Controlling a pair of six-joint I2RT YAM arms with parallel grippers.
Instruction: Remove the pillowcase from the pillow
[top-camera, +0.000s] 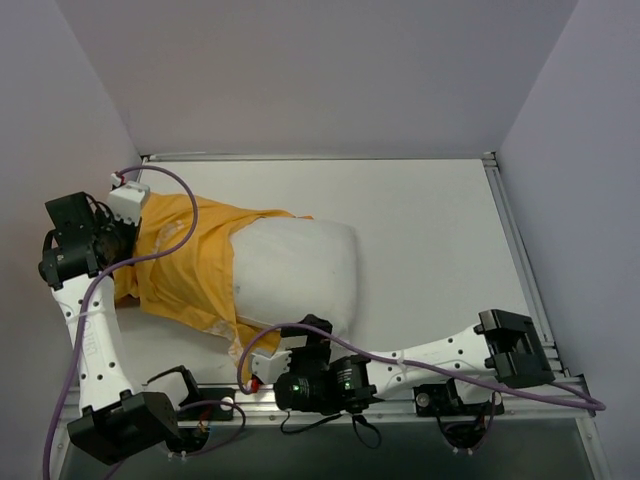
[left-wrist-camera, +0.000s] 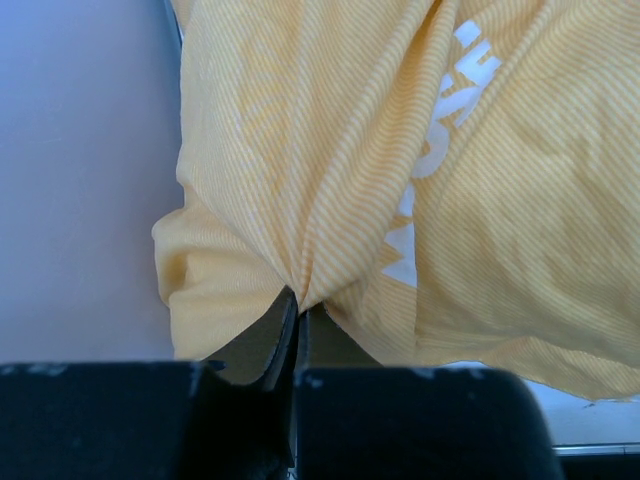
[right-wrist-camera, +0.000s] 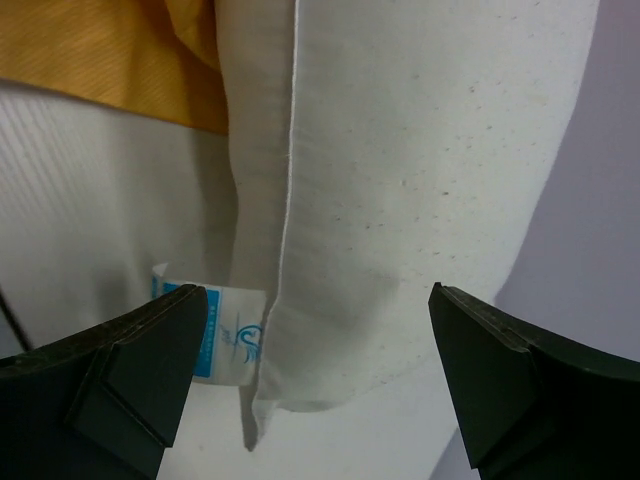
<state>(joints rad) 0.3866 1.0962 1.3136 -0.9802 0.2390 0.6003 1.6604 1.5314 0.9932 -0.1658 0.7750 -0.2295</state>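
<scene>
White table (top-camera: 430, 230), pillow (top-camera: 300, 275) half out, pillowcase (top-camera: 185, 270) bunched over its left end.
Overhead hides both grips. The left wrist view catches the left gripper (left-wrist-camera: 298, 312) pinched tight on striped orange fabric with white lettering. The right wrist view shows the right gripper (right-wrist-camera: 315, 345) spread wide, framing the pillow's seamed corner and blue tag (right-wrist-camera: 225, 335).

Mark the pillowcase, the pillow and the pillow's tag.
pillowcase (top-camera: 185, 265), top external view, bunched orange fabric left of the pillow.
pillow (top-camera: 300, 270), top external view, bare white upper face.
tag (right-wrist-camera: 235, 335), right wrist view, printed face beside the seam.
</scene>
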